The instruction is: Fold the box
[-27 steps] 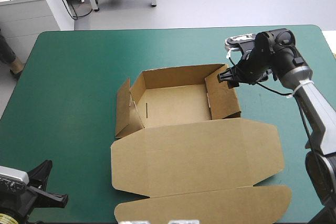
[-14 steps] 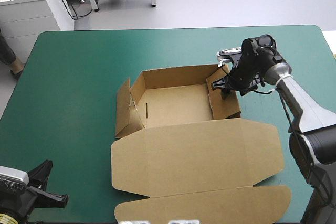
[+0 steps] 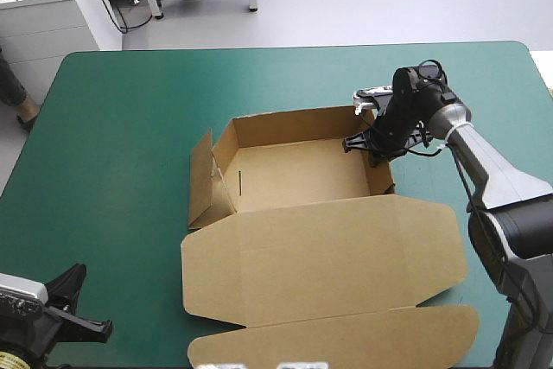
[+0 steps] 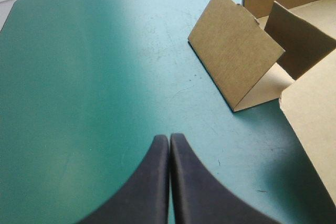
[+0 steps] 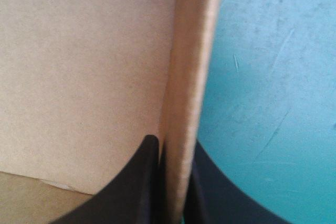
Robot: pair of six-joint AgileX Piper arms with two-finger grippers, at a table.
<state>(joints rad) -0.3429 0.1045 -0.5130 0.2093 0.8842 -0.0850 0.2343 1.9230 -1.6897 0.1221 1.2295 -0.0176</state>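
Observation:
The brown box [image 3: 289,174] lies mid-table as an open tray, its back wall raised and its big lid [image 3: 320,257] flat toward the near edge. Its left wall flap [image 3: 203,183] leans outward. My right gripper [image 3: 368,142] sits near the middle of the right wall [image 3: 380,174], shut on the box. In the right wrist view the wall's edge [image 5: 191,77] runs up from between the black fingers [image 5: 147,177]. My left gripper [image 4: 169,141] is shut on nothing, well above the teal-green cover near the table's near left corner, with the left flap [image 4: 236,61] ahead of it.
Bare teal-green cover [image 3: 112,144] stretches left of the box and behind it. The lid's outer flap [image 3: 346,343] reaches the table's near edge. A white cabinet [image 3: 52,15] stands beyond the far left corner.
My right gripper has come down onto the right wall's top edge. The wall and its inner flap now stand more upright. The left arm has not moved.

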